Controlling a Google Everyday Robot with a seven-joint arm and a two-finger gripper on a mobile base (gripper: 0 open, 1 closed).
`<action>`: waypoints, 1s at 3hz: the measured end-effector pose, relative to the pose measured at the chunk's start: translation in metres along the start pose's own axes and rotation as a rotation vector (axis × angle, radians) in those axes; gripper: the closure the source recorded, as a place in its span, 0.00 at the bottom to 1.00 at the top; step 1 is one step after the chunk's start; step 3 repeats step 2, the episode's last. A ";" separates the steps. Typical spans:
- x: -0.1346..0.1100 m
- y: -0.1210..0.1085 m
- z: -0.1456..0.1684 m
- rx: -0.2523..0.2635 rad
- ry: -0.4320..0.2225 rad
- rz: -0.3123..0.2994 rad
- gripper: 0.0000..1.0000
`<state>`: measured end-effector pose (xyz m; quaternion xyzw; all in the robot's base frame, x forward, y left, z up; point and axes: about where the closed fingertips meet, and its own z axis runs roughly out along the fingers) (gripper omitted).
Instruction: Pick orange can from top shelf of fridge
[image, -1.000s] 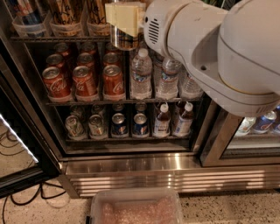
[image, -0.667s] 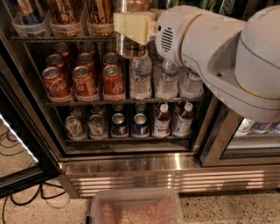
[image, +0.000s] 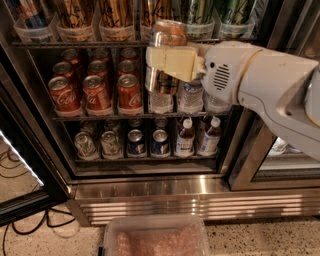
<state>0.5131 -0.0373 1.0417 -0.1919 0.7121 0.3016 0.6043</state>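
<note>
My gripper (image: 169, 63) is shut on the orange can (image: 169, 34), a tall coppery can with a silver rim. The cream finger pads (image: 172, 62) clamp its middle. I hold it upright in front of the open fridge (image: 150, 196), just below and out from the top shelf (image: 75, 44). The white arm comes in from the right. Three more orange cans (image: 116, 12) stand in clear trays on the top shelf, with green cans (image: 200, 11) to their right.
Red cola cans (image: 95, 91) and water bottles (image: 190, 98) fill the middle rack behind the held can. Small cans (image: 135, 142) and bottles (image: 185, 137) stand on the lower rack. A clear plastic bin (image: 155, 236) sits on the floor. The open door (image: 25, 170) stands left.
The gripper has come down and out from the top shelf with the orange can in it. The can now shows in front of the middle rack.
</note>
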 end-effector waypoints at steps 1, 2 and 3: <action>0.011 0.004 -0.008 -0.040 0.020 -0.001 1.00; 0.011 0.004 -0.008 -0.040 0.020 -0.001 1.00; 0.011 0.004 -0.008 -0.040 0.020 -0.001 1.00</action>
